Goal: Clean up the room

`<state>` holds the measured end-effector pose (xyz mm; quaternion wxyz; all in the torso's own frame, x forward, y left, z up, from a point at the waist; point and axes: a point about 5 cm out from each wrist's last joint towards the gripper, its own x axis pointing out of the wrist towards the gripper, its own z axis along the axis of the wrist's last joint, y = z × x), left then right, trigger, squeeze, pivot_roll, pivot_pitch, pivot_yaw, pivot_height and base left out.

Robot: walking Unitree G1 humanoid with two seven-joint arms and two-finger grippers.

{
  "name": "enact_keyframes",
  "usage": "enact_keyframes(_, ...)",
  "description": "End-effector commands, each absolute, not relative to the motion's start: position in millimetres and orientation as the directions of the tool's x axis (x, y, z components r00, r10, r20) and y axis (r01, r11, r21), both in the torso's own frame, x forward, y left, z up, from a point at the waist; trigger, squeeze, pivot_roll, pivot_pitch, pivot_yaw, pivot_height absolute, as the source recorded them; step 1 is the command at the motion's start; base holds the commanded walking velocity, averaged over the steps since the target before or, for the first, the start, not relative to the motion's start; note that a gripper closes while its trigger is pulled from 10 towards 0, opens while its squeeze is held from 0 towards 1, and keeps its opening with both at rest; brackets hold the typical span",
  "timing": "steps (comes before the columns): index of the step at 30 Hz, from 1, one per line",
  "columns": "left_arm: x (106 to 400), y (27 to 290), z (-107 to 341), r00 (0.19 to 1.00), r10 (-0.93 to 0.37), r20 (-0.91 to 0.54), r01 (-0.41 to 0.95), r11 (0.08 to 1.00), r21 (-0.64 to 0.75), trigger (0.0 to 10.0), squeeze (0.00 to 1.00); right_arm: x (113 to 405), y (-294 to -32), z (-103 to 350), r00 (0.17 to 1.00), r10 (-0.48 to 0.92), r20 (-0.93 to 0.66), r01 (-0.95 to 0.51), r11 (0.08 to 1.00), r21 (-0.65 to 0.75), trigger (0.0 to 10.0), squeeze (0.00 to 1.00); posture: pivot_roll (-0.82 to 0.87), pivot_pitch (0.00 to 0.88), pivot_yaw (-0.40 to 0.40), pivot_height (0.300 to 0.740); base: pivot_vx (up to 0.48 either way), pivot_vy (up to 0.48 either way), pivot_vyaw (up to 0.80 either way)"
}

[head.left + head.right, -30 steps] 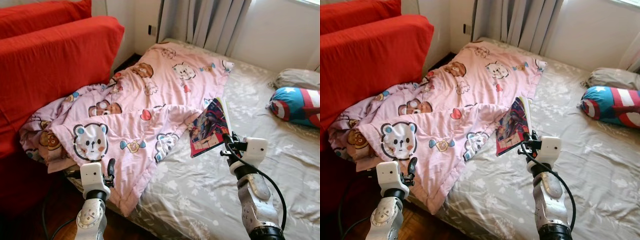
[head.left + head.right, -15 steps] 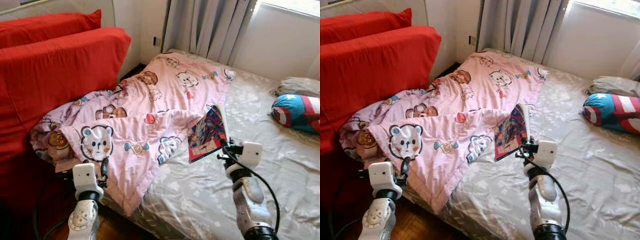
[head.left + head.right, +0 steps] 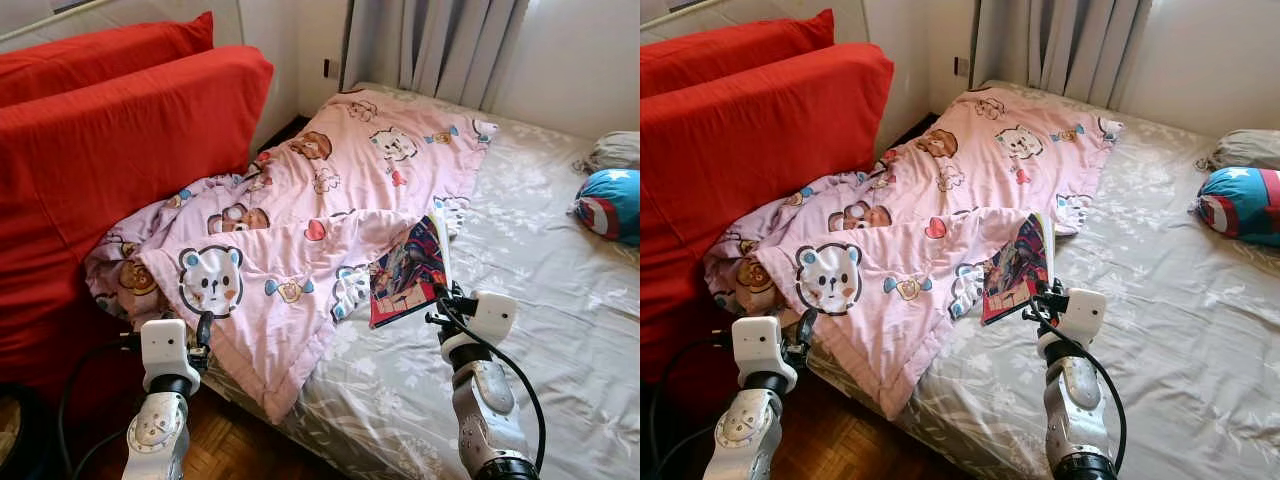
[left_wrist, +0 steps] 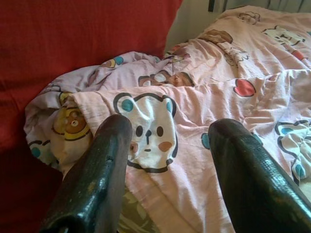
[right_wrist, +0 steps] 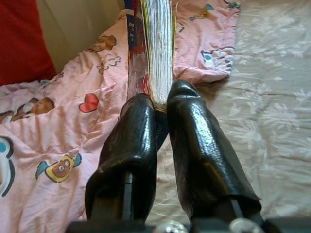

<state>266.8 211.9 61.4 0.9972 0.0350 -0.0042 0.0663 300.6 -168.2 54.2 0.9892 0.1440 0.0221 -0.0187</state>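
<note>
Nearest, the left gripper [image 4: 165, 160] hangs by the bed's corner with its fingers spread apart, facing the crumpled pink cartoon blanket [image 3: 320, 230]. The right gripper [image 5: 160, 116] pinches a thick book [image 3: 408, 272] by its lower edge, holding it tilted above the grey floral sheet [image 3: 540, 260], just beside the blanket's edge; its cover is a busy red, blue and purple print, with white page edges showing. A red sofa [image 3: 110, 140] stands left. Farther off lie a blue-and-red star pillow [image 3: 612, 205] and grey curtains [image 3: 440, 45]
</note>
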Motion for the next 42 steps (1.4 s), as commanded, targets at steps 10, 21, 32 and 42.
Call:
enact_keyframes(10, 265.3, 213.5, 61.7, 0.992, 0.128, 0.001, -0.128, 0.989, 0.072, 10.0, 0.00, 300.7, -165.8, 55.2, 0.999, -0.033, -0.033, 0.041, 0.955, 0.293, 10.0, 0.00, 0.05, 0.148, -0.047, 0.740, 0.000, 0.000, -0.78)
enact_keyframes(21, 265.4, 211.3, 59.5, 0.993, 0.113, -0.012, -0.112, 0.989, 0.098, 10.0, 0.00, 300.7, -167.0, 55.4, 0.999, -0.034, -0.034, 0.043, 0.957, 0.286, 10.0, 0.00, 0.04, 0.132, -0.045, 0.740, 0.000, 0.000, -0.76)
enact_keyframes(32, 265.1, 210.3, 60.0, 0.994, 0.105, -0.005, -0.104, 0.990, 0.094, 10.0, 0.00, 299.9, -162.9, 53.8, 0.999, -0.027, -0.039, 0.037, 0.956, 0.292, 10.0, 0.00, 0.04, 0.126, -0.043, 0.740, 0.000, -0.157, -0.76)
enact_keyframes(42, 265.3, 209.6, 60.1, 0.995, 0.102, -0.006, -0.101, 0.991, 0.091, 10.0, 0.00, 300.4, -161.7, 54.5, 0.999, -0.023, -0.030, 0.031, 0.956, 0.292, 10.0, 0.00, 0.04, 0.134, -0.046, 0.740, 0.000, 0.000, -0.54)
